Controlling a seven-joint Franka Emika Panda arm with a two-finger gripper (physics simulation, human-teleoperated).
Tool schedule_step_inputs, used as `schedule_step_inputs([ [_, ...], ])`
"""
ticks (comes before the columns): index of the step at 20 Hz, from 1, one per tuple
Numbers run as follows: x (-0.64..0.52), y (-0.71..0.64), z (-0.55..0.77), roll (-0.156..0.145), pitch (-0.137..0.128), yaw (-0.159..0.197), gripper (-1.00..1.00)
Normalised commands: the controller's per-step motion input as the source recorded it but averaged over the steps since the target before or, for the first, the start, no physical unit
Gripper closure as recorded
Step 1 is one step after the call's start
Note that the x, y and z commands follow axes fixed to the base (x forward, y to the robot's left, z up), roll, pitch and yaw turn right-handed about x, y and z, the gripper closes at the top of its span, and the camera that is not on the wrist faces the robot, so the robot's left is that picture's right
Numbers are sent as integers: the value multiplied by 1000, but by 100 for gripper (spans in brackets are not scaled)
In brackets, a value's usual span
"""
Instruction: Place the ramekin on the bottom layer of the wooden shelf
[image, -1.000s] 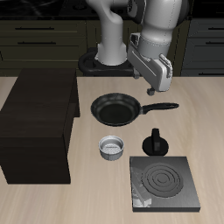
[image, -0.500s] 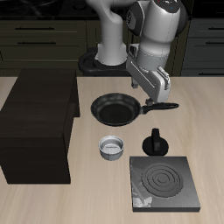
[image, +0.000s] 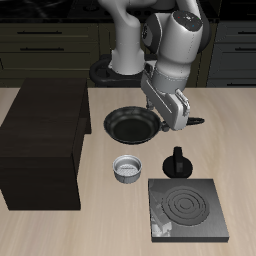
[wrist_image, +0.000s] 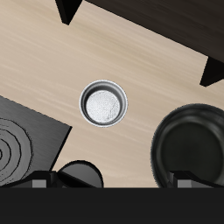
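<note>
While the hand hangs above with fingers apart, the silvery ribbed ramekin sits upright, grey inside, near the wooden shelf.

table: light wood, bare grain | behind: dark cabinets with drawers | light: even

Black frying pan, round stove knob, square stove plate — all on the table.

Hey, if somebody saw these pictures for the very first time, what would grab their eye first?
Probably the big dark wooden shelf filling one side of the table, and the white arm with its gripper hanging above the black frying pan. Then the little silvery ramekin, alone on bare table between the shelf and the black stove plate.
</note>
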Motion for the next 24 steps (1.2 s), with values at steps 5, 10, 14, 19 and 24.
schedule_step_inputs([
  [5,141,-150,-328,-19,50,-25,-100],
  [10,-10,-61,-225,7,20,-20,-100],
  [14,-62,-94,-162,-11,-7,-12,-100],
  [19,-33,-99,-89,-12,-3,-15,-100],
  [24,5,-151,-187,-18,27,-30,-100],
])
